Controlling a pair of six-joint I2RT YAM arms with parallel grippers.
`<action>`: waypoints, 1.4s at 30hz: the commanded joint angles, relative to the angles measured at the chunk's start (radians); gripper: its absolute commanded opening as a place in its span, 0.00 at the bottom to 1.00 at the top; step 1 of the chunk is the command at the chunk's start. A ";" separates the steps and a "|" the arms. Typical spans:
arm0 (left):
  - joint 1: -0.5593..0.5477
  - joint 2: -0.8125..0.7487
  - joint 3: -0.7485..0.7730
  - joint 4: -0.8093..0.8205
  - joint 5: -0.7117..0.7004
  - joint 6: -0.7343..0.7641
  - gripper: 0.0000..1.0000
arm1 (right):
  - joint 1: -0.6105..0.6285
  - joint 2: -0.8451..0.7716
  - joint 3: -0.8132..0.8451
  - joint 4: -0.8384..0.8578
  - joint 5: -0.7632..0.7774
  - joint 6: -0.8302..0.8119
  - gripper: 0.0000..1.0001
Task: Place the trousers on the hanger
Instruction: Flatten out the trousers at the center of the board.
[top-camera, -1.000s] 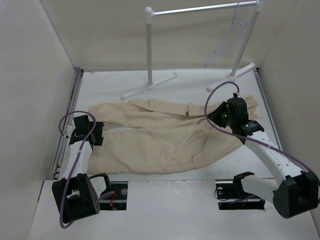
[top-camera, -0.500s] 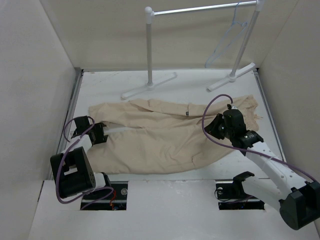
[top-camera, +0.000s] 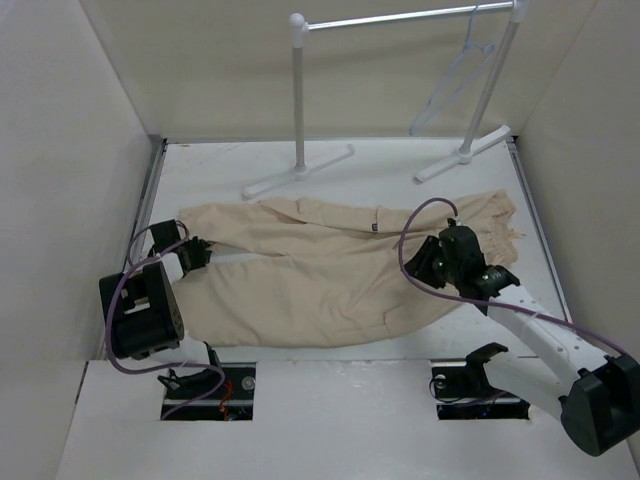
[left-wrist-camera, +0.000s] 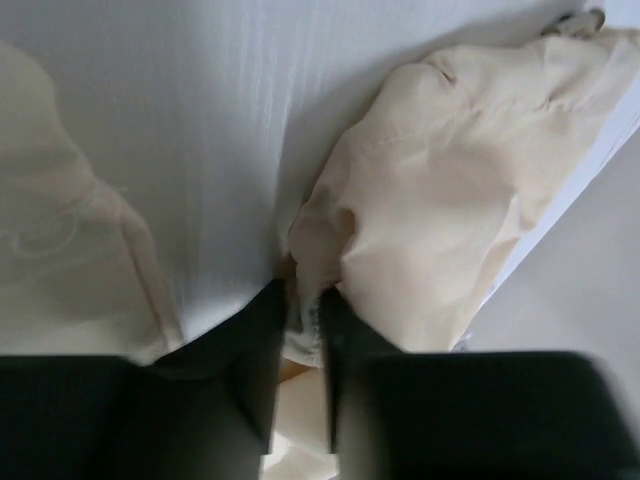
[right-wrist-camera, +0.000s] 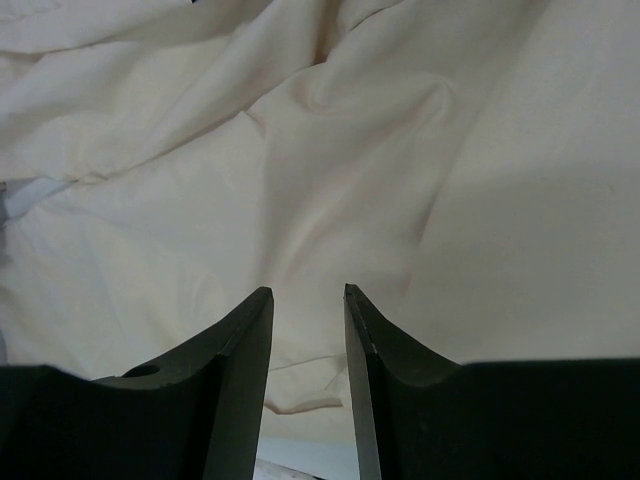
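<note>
The beige trousers (top-camera: 320, 270) lie spread flat across the table (top-camera: 230, 165), waist to the right and leg ends to the left. My left gripper (top-camera: 195, 255) sits at the leg ends; in the left wrist view it (left-wrist-camera: 303, 300) is shut on a fold of trousers cloth (left-wrist-camera: 440, 190) at the hem. My right gripper (top-camera: 425, 262) hovers low over the waist end, and in the right wrist view it (right-wrist-camera: 308, 292) stands open over wrinkled trousers cloth (right-wrist-camera: 330, 150), with nothing pinched. The pale hanger (top-camera: 450, 85) hangs on the rack's bar at the back right.
A white tube rack with a silver bar (top-camera: 400, 18) stands at the back, its feet (top-camera: 300, 172) resting on the table just beyond the trousers. Cream walls close in the left, right and back. Two cut-outs (top-camera: 215, 385) sit near the arm bases.
The left gripper has closed on the trouser leg end and its arm has swung round. The right gripper has slid slightly left and nearer over the waist while its jaws widened.
</note>
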 joint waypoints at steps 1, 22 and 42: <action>0.001 -0.014 0.050 0.047 -0.019 -0.009 0.08 | -0.010 -0.010 -0.005 0.043 0.021 0.003 0.40; -0.077 -0.318 0.238 -0.555 -0.545 0.750 0.11 | -0.116 0.133 -0.040 0.066 -0.029 -0.006 0.54; -0.061 0.114 0.610 -0.590 -0.411 0.741 0.65 | -0.142 0.100 0.087 -0.005 -0.048 -0.052 0.15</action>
